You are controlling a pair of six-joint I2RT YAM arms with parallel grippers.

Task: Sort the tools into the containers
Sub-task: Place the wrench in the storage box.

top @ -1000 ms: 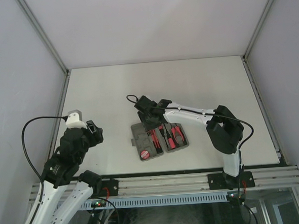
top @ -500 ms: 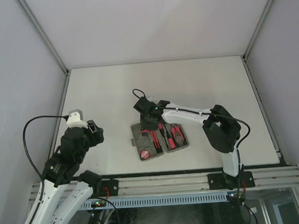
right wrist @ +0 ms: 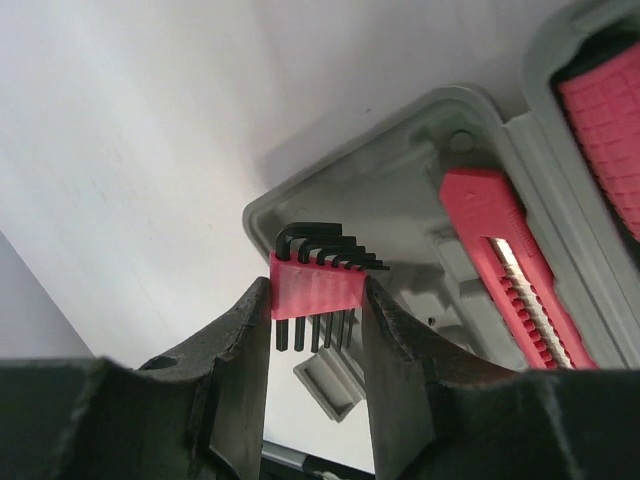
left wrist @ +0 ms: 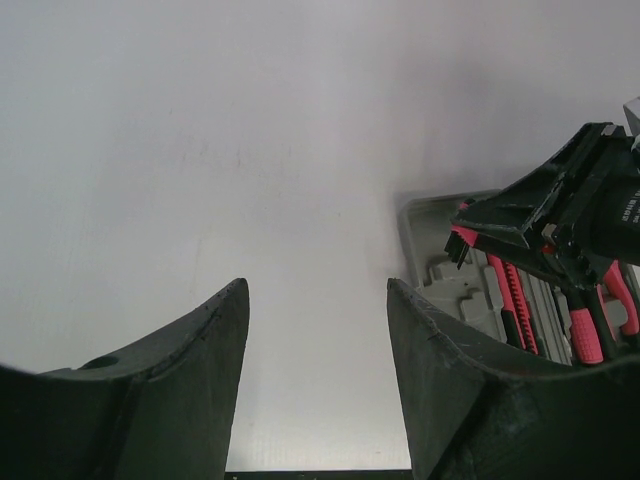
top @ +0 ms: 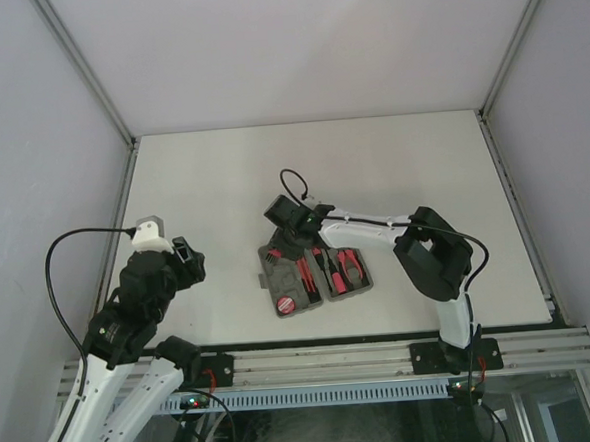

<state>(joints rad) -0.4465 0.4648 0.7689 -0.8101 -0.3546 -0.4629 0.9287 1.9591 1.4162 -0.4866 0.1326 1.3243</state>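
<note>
Right hand: your right hand (right wrist: 317, 300) is closed on the comb-like key set (right wrist: 318, 280). Its two fingers (right wrist: 250, 340) press the red holder from both sides.
Key set: it is a small red holder with a row of black bent keys. The bent ends point up and the straight ends hang below the holder. You hold it over the far part of the left half of the case. Whether it touches the plastic, I cannot tell.
Case: the grey case (right wrist: 400, 190) lies open on the table (top: 203, 187), its two halves side by side, near the front edge and just left of the right arm's base.
Tools in the case: a red knife-like tool (right wrist: 505, 270) lies in the left half, just beside the key set. A round red piece (top: 285, 305) sits in the near corner of that half. Red-handled tools (top: 340, 266) fill the right half.
Left hand: your left hand (left wrist: 316, 290) is open, with nothing between its fingers. It hovers over bare table, well apart from the case, on its left side.
</note>
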